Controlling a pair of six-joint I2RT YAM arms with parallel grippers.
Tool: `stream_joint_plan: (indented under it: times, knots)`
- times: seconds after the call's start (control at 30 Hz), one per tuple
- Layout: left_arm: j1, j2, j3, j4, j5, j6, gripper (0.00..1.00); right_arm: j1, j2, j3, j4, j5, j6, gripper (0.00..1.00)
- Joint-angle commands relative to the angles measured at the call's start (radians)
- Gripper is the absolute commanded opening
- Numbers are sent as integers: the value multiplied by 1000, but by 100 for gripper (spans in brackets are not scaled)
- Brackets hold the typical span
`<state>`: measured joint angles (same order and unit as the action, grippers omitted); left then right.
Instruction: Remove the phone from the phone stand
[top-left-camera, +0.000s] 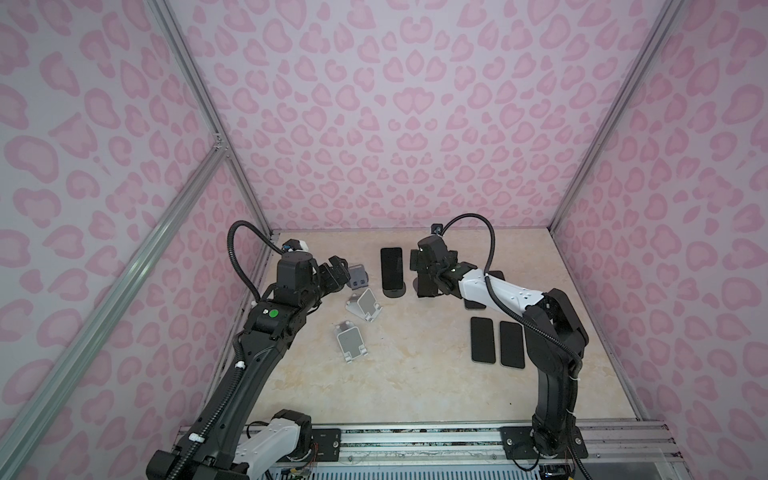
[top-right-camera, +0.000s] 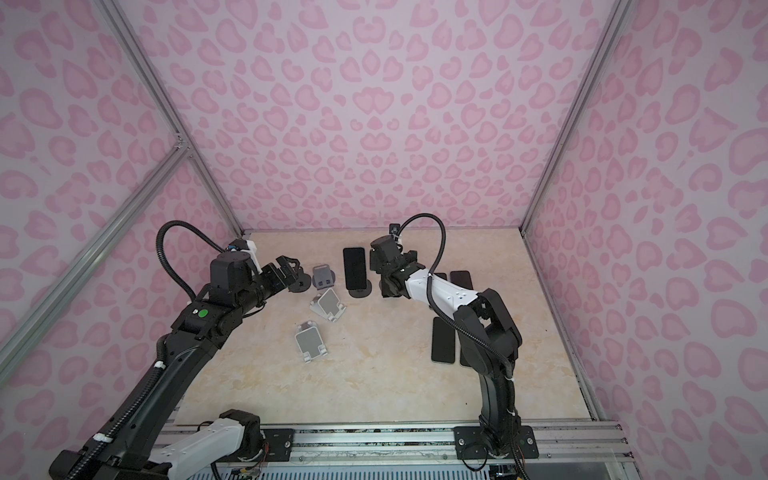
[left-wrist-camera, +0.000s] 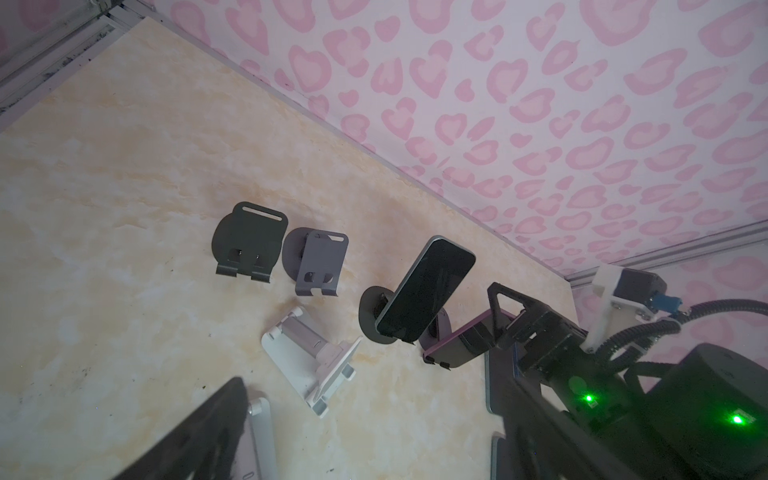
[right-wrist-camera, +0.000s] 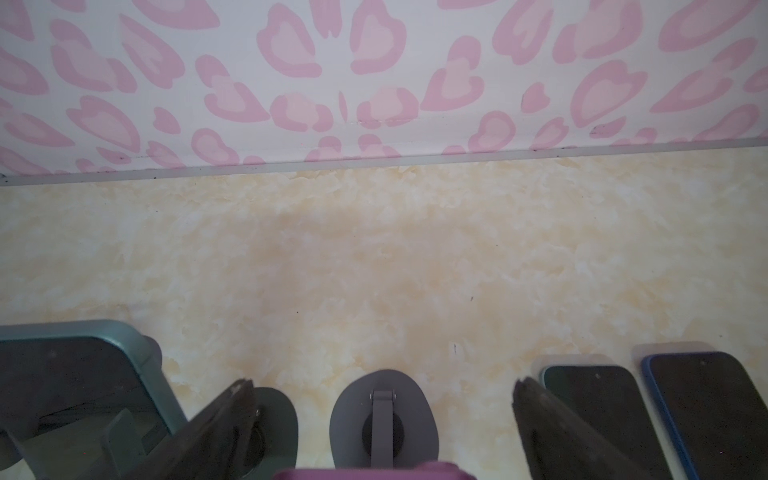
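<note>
A purple-edged phone (left-wrist-camera: 459, 347) leans on a grey round-based phone stand (right-wrist-camera: 382, 419). My right gripper (right-wrist-camera: 382, 384) is open, its fingers (right-wrist-camera: 224, 419) on either side of the phone's top edge (right-wrist-camera: 370, 473) without touching it. In both top views this gripper (top-left-camera: 426, 284) hides the phone. A second phone (top-left-camera: 391, 269) with a dark screen and teal edge stands on a dark round stand (top-left-camera: 394, 292) just to its left. My left gripper (top-left-camera: 337, 268) hangs open and empty above the empty stands at the back left; both of its fingers (left-wrist-camera: 199, 432) show in the left wrist view.
Empty stands sit on the left: a dark one (left-wrist-camera: 245, 245), a grey one (top-left-camera: 358, 281), and two white folding ones (top-left-camera: 365, 306) (top-left-camera: 351, 341). Several phones lie flat on the right (top-left-camera: 483, 340) (top-left-camera: 512, 344), partly under the right arm. The back wall is close behind.
</note>
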<state>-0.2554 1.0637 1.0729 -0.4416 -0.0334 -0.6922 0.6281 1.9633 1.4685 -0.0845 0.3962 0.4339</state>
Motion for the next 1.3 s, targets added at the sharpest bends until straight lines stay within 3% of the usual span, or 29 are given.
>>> stream_joint_plan:
  times: [0.0, 0.53, 0.77, 1.27]
  knots:
    - [3, -1, -4, 32, 3, -7, 98, 1, 4, -19, 17, 34, 15, 99]
    - [7, -2, -6, 35, 12, -11, 98, 18, 29, -38, 55, 65, 53, 98]
    - [11, -2, -7, 36, 15, -13, 98, 19, 39, -57, 69, 100, 69, 94]
    - [18, 2, -7, 39, 33, -17, 99, 22, 67, -64, 103, 54, 69, 81]
